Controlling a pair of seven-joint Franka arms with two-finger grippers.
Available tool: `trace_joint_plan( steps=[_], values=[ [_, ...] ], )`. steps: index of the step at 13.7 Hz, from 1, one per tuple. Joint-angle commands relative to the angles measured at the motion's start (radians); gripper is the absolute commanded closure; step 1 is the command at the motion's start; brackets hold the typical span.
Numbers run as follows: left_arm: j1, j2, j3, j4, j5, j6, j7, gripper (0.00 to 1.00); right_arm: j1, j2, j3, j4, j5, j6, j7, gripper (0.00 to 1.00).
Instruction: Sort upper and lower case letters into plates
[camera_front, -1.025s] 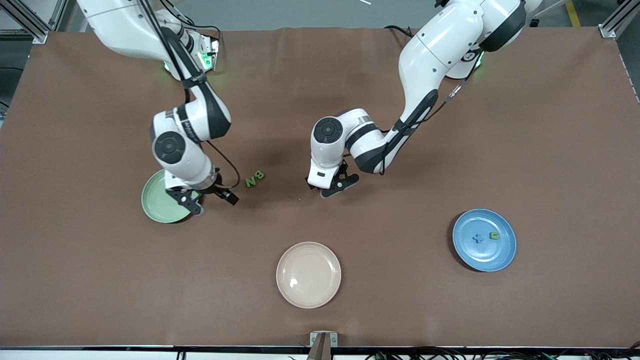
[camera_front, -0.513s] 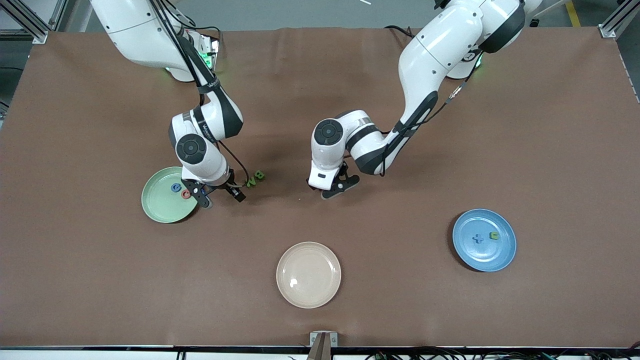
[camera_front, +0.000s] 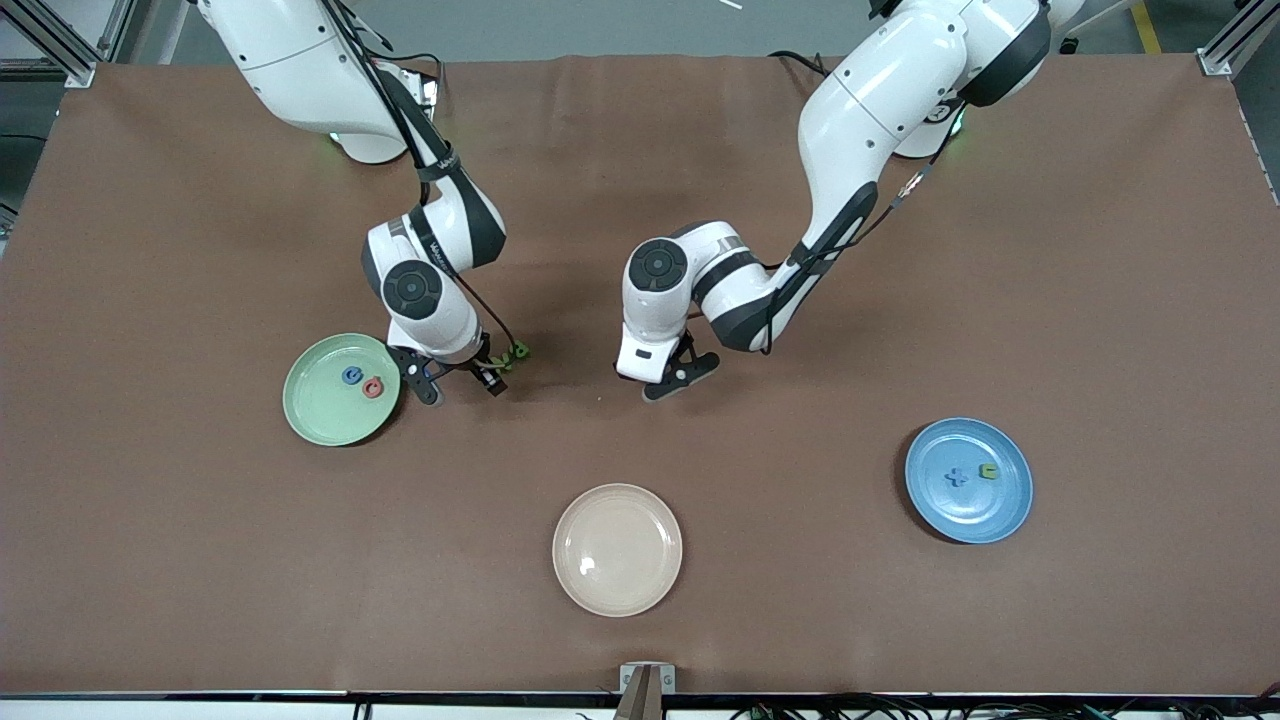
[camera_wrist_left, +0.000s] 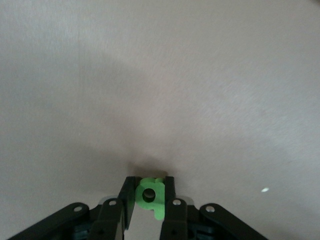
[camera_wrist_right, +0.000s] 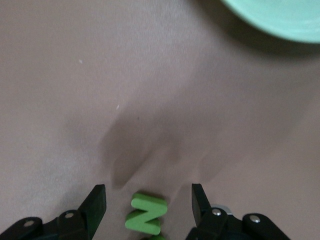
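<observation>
My left gripper (camera_wrist_left: 150, 182) is shut on a small green letter (camera_wrist_left: 160, 196) with a round hole, low over the middle of the table (camera_front: 665, 382). My right gripper (camera_wrist_right: 148, 192) stands open with a green N (camera_wrist_right: 145, 214) lying between its fingers, untouched. In the front view it (camera_front: 462, 378) is beside the pale green plate (camera_front: 320, 415), which holds a blue letter (camera_front: 351, 375) and a red letter (camera_front: 372, 387). A green B (camera_front: 520, 350) peeks out next to it. The blue plate (camera_front: 960, 515) holds a blue letter (camera_front: 956, 477) and a yellow-green letter (camera_front: 988, 471).
A cream-beige plate (camera_front: 617, 549) with nothing in it sits nearest the front camera, mid-table. Brown cloth (camera_front: 800, 600) covers the whole table. The pale green plate's rim (camera_wrist_right: 280, 20) shows in the right wrist view.
My right gripper has moved off the green plate to the N, uncovering two letters in that plate, and its jaws have narrowed. My left gripper has shut on the green letter in place.
</observation>
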Motion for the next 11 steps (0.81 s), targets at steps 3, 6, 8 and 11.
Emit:
trace_joint_plan(
  steps=[3, 6, 8, 11],
  values=[
    [0.145, -0.109, -0.004, 0.034, 0.027, -0.105, 0.131, 0.99, 0.022, -0.006, -0.003, -0.029, 0.002, 0.037, 0.051, 0.38],
    [0.263, -0.143, -0.007, 0.034, 0.015, -0.143, 0.366, 1.0, 0.028, -0.006, -0.003, -0.04, 0.003, 0.054, 0.052, 0.47],
    [0.343, -0.164, -0.018, 0.032, 0.014, -0.19, 0.521, 1.0, 0.031, -0.006, -0.003, -0.044, 0.003, 0.062, 0.06, 0.56],
    [0.466, -0.218, -0.03, 0.02, 0.003, -0.286, 0.754, 1.0, 0.04, -0.005, -0.003, -0.053, 0.003, 0.077, 0.062, 0.77]
  ],
)
